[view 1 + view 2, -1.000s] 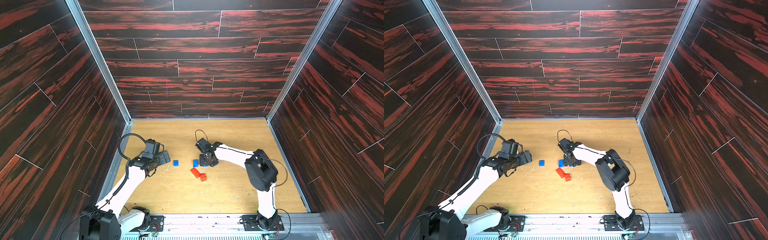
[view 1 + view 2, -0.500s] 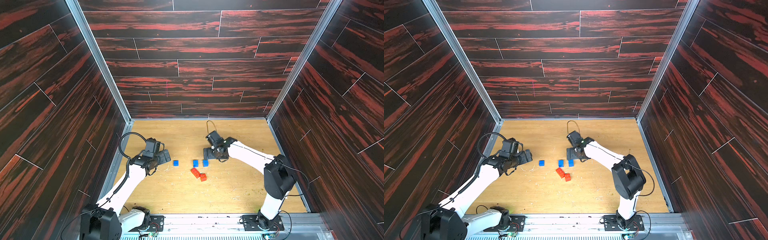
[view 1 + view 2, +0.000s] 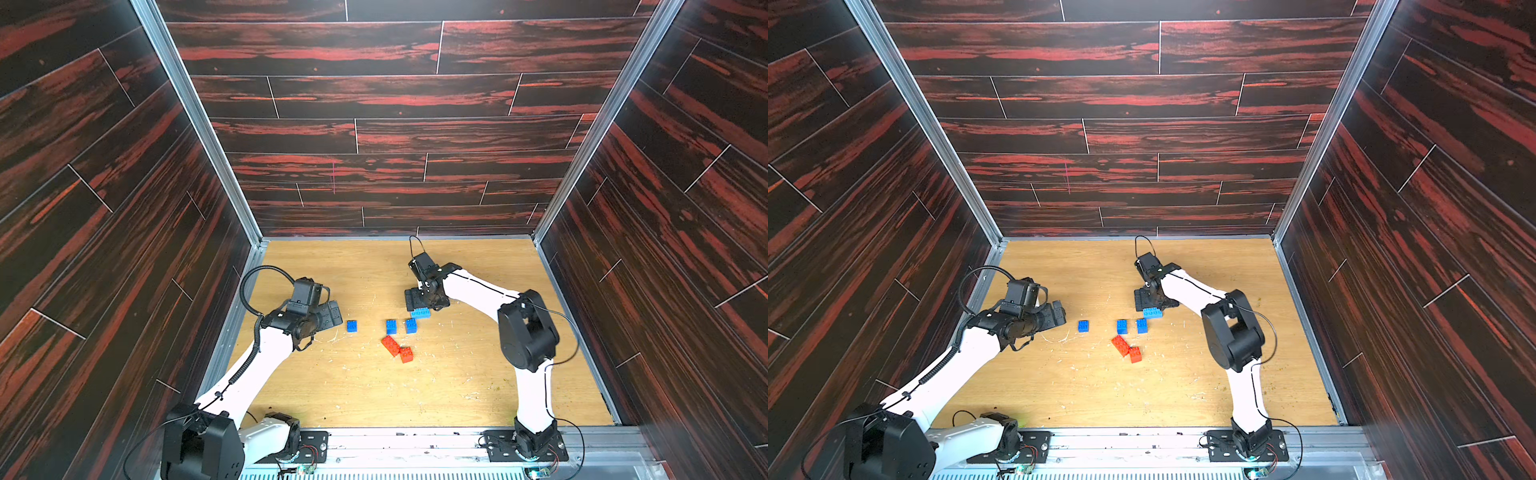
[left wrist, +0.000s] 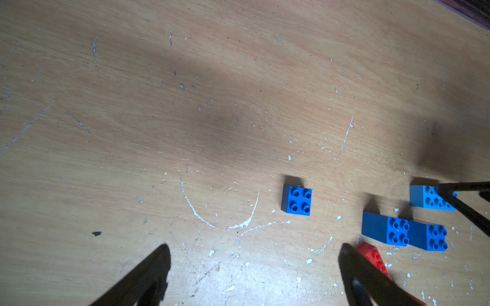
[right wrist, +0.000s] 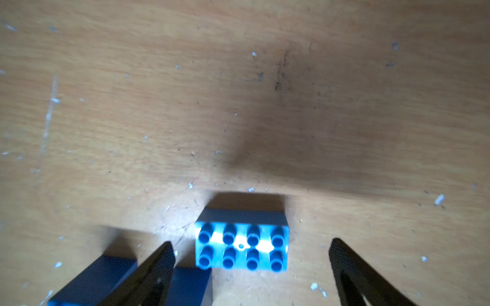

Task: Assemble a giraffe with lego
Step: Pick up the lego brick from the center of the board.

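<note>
Between the spread jaws of the right gripper [image 5: 251, 244], the light blue brick [image 5: 240, 247] sits flat on the table [image 3: 332, 395], studs up. Neither finger touches it, so nothing is gripped. Just beside this gripper, two dark blue bricks [image 4: 397, 233] stand side by side, studs up; whether they touch cannot be told. Past that pair, farther from the right gripper, the long red brick [image 3: 390, 345] and the small red brick [image 3: 406, 354] lie touching at a corner. The left gripper [image 4: 255, 249] hovers well above the table with its jaws wide and empty, and the lone dark blue brick [image 4: 297, 200] rests a little ahead of it, apart from the rest. No brick is pressed onto another in any view, so the giraffe looks barely begun. At most the legs are laid out, and the body seems next to be lifted. Body, neck, head and top piece are all yet to be stacked.
</note>
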`<action>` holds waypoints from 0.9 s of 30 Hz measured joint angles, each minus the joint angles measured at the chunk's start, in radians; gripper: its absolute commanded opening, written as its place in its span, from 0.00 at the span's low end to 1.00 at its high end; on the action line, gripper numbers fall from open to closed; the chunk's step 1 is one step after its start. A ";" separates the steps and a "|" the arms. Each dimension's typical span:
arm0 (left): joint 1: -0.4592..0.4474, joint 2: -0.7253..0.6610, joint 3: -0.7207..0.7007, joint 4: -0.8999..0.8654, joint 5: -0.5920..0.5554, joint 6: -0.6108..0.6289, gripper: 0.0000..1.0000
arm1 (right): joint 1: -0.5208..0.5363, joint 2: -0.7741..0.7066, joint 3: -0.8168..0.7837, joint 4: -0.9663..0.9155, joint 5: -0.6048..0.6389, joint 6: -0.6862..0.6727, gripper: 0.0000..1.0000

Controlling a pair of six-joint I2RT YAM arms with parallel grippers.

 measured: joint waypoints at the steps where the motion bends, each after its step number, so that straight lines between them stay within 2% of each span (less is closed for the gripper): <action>1: 0.000 0.000 0.000 0.000 0.000 0.000 1.00 | 0.000 0.010 0.006 -0.002 -0.002 0.001 0.88; 14: -0.001 0.000 0.000 -0.002 0.006 0.000 1.00 | 0.000 0.055 0.033 -0.040 -0.034 0.001 0.85; 25: -0.001 0.000 0.000 -0.002 0.006 0.000 1.00 | 0.000 0.055 0.033 -0.045 -0.047 0.009 0.73; 27: -0.002 0.000 0.000 -0.002 0.006 0.000 1.00 | 0.000 0.055 0.033 -0.047 -0.047 0.009 0.74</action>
